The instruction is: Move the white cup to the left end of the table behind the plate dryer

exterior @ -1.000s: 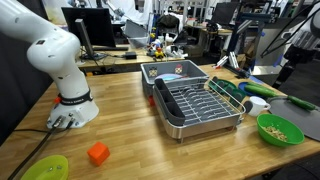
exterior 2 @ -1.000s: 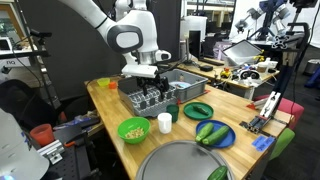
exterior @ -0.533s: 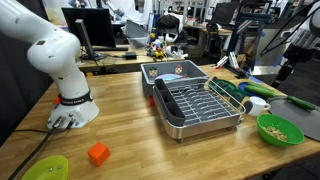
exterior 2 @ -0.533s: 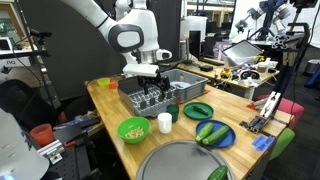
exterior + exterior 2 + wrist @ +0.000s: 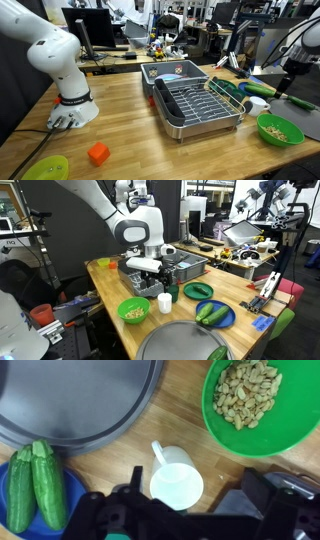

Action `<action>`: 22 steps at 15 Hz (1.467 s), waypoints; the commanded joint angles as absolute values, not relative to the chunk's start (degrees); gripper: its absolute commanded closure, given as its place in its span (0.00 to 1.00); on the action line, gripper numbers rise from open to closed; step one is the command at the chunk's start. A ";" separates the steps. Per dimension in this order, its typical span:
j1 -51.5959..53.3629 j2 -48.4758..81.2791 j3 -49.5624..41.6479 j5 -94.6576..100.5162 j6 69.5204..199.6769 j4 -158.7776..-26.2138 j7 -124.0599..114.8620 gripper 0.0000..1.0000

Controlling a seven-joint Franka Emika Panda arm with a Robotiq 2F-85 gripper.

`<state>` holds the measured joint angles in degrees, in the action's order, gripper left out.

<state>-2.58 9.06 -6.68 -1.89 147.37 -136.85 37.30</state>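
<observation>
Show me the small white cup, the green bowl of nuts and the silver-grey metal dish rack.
small white cup point(image 5: 177, 486), wrist view, its inside.
green bowl of nuts point(image 5: 250, 442), wrist view, bare green wall.
silver-grey metal dish rack point(image 5: 208, 126), an exterior view, front wall.

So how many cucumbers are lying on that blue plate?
2. Both long green cucumbers lie side by side on the round blue plate: one by the wrist view's left edge, one nearer the small white cup. The plate is cut off there, so another may be hidden.
</observation>
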 commanded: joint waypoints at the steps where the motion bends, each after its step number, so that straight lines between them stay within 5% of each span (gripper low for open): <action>1: -5.97 14.89 -4.36 -2.15 149.02 -133.73 40.28 0.00; 13: -7.88 27.72 -3.26 8.07 148.27 -124.56 38.87 0.00; 15: -8.22 28.95 -2.85 8.53 148.36 -123.45 38.97 0.26; 22: -10.98 29.83 -0.62 6.52 148.78 -122.37 40.37 0.75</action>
